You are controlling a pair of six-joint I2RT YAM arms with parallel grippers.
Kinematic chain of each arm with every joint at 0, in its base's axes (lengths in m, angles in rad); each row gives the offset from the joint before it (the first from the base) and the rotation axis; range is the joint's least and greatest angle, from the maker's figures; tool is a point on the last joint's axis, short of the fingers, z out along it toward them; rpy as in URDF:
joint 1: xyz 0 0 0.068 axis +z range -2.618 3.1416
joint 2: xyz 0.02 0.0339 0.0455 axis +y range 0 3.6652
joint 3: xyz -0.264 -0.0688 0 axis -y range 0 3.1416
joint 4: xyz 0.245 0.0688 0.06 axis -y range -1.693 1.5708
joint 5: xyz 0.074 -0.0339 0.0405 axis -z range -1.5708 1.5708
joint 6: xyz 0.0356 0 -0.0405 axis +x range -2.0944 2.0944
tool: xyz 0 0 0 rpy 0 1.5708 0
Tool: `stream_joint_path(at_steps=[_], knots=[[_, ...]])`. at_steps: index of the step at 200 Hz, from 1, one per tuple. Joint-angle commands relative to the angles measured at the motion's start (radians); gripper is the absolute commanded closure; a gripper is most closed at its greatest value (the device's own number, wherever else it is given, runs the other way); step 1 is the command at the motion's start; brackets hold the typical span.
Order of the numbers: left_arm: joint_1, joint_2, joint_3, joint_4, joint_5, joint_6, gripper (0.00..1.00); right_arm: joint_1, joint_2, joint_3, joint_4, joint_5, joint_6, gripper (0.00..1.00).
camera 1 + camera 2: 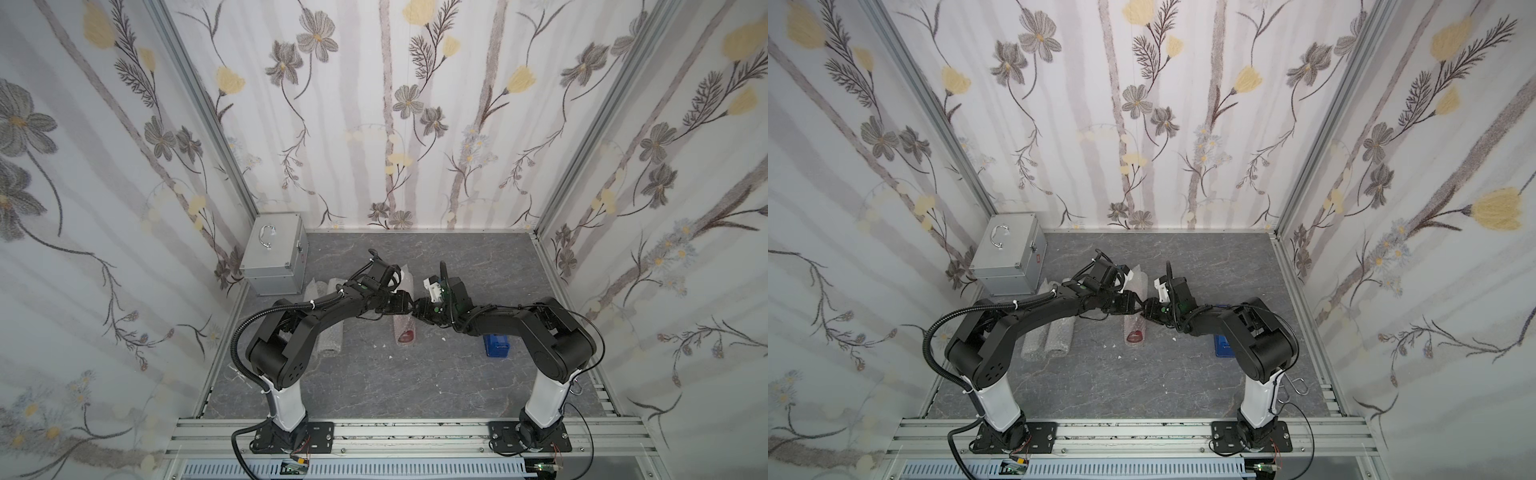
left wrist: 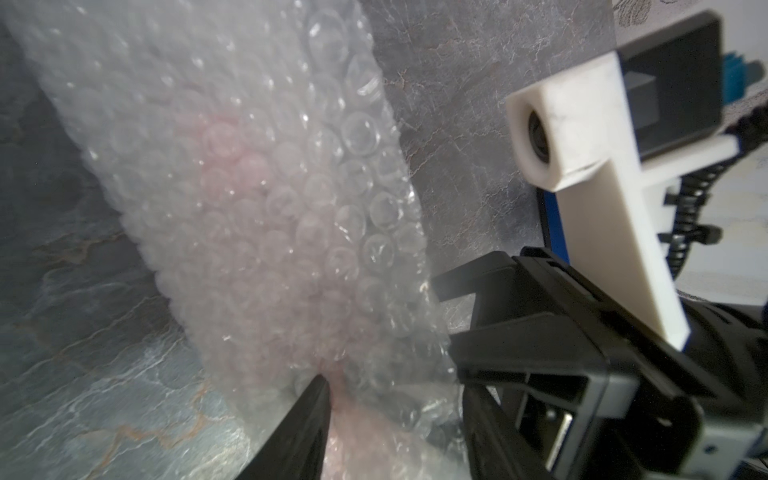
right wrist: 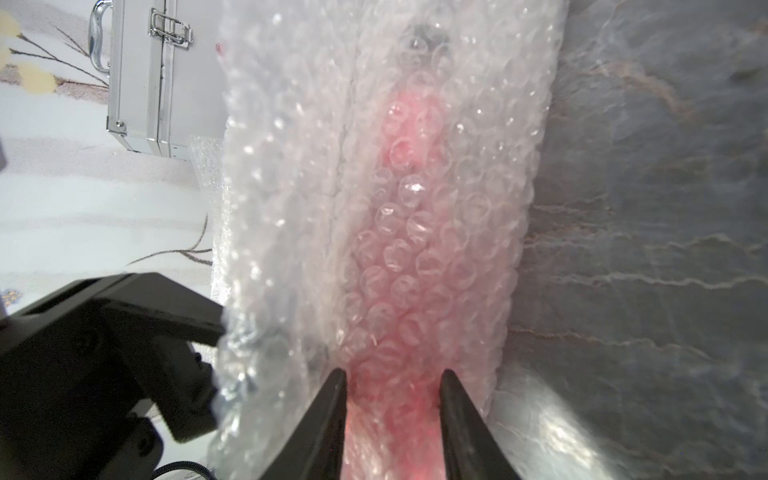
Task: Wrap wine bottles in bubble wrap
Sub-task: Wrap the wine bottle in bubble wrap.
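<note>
Bubble wrap (image 1: 331,338), translucent, whitish and dotted with air pockets, already forms two rolls lying side by side on the left of the grey marbled tabletop (image 1: 374,386). They sit just in front of the boxy silver metal case (image 1: 276,257) with its curved handle, and their contents cannot be made out. Next comes the left gripper (image 3: 216,370), which reaches the loose outer flap of a third sheet (image 3: 282,199). One black fingertip (image 2: 309,407) presses into the plastic, but its jaws stand open and do not pinch the flap. In the middle of the table lies the small clear glass wine bottle (image 3: 399,266) with red-pink liquid, on its side inside that sheet. Its base end shows red at the roll's near opening in both top views. The right gripper (image 3: 392,386) has its jaws partway open around the bottle's body through the wrap, one finger on each side. The step in hand looks like closing the last turn. To do it well, the right gripper should pin the glass firmly enough to stop it rolling without bursting bubbles. The left should draw the flap snugly across and down, square to the bottle so both ends end up covered. Further right, the blue plastic tape dispenser (image 1: 496,347) waits for sealing the seam.
</note>
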State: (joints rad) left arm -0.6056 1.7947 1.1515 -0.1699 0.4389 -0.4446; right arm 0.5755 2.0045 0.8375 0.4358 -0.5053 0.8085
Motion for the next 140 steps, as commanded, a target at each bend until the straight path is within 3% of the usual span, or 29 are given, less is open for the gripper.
stream_joint_path(at_steps=[1, 29, 67, 115, 140], knots=[[0.004, 0.003, -0.006, 0.074, 0.033, -0.021, 0.47, 0.013, 0.02, -0.01, -0.073, -0.099, -0.005, 0.62], [0.035, 0.027, -0.009, 0.099, 0.043, -0.045, 0.52, 0.013, 0.016, -0.02, -0.066, -0.097, -0.001, 0.62], [0.084, 0.032, 0.016, 0.113, 0.065, -0.06, 0.53, 0.013, 0.013, -0.027, -0.066, -0.093, -0.001, 0.62], [0.09, 0.048, 0.044, 0.115, 0.099, -0.065, 0.46, 0.013, 0.016, -0.017, -0.071, -0.094, -0.001, 0.63], [0.093, 0.077, 0.061, 0.116, 0.102, -0.07, 0.55, 0.013, 0.02, -0.016, -0.071, -0.094, -0.001, 0.62]])
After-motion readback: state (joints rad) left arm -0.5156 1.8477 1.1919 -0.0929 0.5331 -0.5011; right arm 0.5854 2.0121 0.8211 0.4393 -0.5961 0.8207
